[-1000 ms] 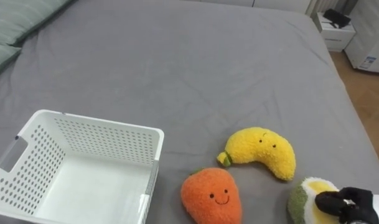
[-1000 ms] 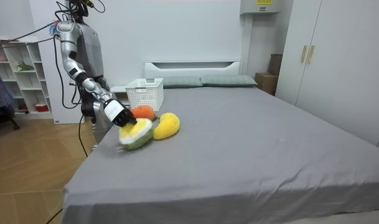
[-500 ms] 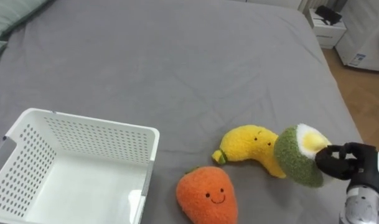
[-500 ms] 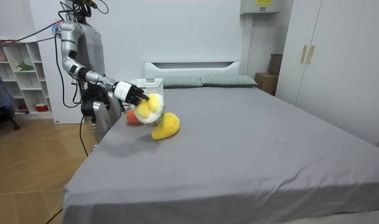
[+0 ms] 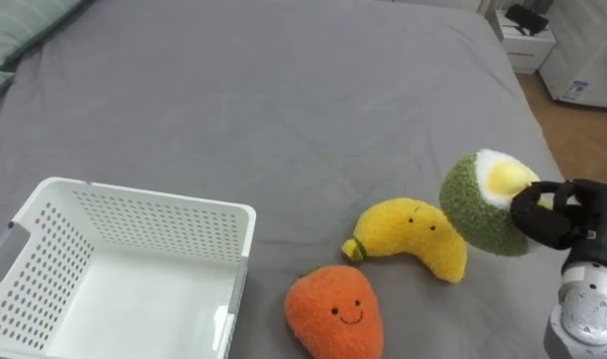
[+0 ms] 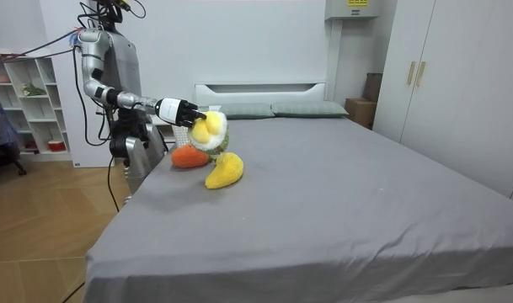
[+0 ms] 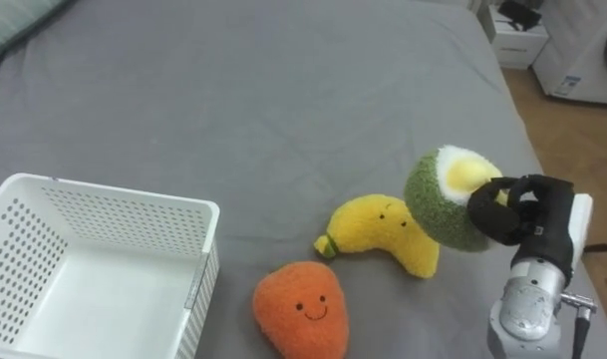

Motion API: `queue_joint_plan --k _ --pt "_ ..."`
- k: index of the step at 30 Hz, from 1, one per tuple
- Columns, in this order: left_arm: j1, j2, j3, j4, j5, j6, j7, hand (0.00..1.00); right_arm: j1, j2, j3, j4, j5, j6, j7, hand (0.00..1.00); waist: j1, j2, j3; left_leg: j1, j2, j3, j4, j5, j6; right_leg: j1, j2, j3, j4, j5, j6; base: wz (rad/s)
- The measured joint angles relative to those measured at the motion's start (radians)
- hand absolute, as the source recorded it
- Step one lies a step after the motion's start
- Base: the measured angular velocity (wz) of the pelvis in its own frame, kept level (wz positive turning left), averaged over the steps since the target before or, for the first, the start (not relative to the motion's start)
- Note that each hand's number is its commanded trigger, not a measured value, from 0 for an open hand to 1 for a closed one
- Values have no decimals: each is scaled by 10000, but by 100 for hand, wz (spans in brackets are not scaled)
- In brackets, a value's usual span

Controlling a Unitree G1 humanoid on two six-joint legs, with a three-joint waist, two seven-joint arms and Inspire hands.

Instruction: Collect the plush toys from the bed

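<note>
Left eye view showed the right hand (image 5: 554, 213) curled round the avocado toy (image 5: 475, 206), up above the bed (image 5: 283, 100) on the right. The white basket (image 5: 153, 196), near left, held nothing; the banana toy (image 5: 413, 237) and carrot toy (image 5: 333, 311) lay beside it.

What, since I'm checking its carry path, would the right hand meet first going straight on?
Probably nothing: the right hand, shut on the avocado toy, points across the bed, which looks bare ahead; depth is unclear.
</note>
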Motion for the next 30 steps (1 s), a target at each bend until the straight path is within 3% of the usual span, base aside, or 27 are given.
queue_joint_plan --k 8,16,24,30 --pt "-61 4 4 -63 -6 -14 34 0 -22 -1 57 -952 56 37 509 100 40 63 25 -23 2 -5 -10 0 0 26 6 10 6 0 0 0" --pt "-232 -21 -186 -175 -11 -26 232 0 -419 -19 855 -1523 -157 120 887 100 363 -157 75 -39 -12 -73 4 2 2 45 2 -56 3 -1 0 1" --pt "-270 -38 -217 -167 9 -43 211 0 -613 -93 1607 -2472 -333 302 1719 100 759 -402 55 -136 -46 -355 68 8 9 99 -25 -351 -24 0 1 10" --pt "-318 -160 -280 -60 61 -42 208 0 -1413 -113 2118 -2494 -960 305 2107 100 1092 -421 62 -226 -76 -580 142 50 11 140 -55 -666 -30 0 0 12"
